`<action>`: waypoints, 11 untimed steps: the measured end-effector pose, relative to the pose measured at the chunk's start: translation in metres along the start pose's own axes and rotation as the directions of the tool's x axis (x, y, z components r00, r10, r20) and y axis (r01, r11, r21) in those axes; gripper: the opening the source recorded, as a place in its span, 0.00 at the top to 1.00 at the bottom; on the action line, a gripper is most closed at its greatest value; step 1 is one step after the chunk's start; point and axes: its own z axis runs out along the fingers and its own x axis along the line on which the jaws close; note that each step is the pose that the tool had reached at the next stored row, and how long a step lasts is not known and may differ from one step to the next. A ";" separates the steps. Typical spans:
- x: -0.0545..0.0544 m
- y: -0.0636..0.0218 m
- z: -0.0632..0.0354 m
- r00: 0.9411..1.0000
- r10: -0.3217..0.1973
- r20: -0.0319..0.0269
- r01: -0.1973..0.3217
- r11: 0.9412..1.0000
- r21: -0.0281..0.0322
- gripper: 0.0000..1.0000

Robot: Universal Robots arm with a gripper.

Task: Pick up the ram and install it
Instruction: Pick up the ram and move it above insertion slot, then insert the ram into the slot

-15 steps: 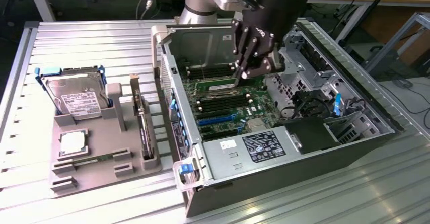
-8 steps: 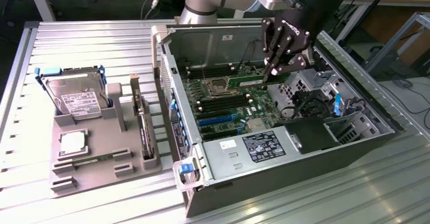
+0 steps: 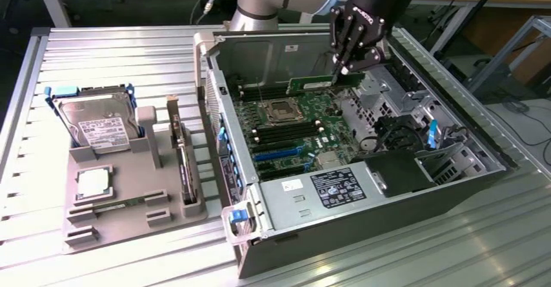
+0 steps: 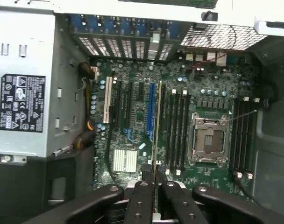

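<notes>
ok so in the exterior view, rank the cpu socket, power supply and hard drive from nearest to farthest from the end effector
From the end effector, shut on the ram:
1. cpu socket, inside the case, at its far end.
2. power supply, at the case's near end.
3. hard drive, outside the case, upright on the tray at the exterior view's left.

ram (image 3: 310, 83) far end visible past gripper (image 3: 346, 71). Wrist view has it edge-on (image 4: 156, 140), faces hidden. Arm (image 3: 258, 3) cut off by top edge. PSU label (image 3: 337, 188) text unreadable.
</notes>
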 end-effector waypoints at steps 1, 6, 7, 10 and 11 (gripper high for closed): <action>-0.008 -0.0006 0.0001 1.000 0.000 0.000 0.000 1.000 0.000 0.87; -0.032 -0.0026 0.0009 1.000 0.000 0.000 0.000 1.000 0.000 0.87; -0.032 -0.0026 0.0008 1.000 0.000 0.000 0.000 1.000 0.000 0.87; -0.033 -0.0026 0.0008 1.000 0.000 0.000 0.000 1.000 0.000 0.87; -0.033 -0.0026 0.0008 1.000 0.000 0.000 0.000 1.000 0.000 0.87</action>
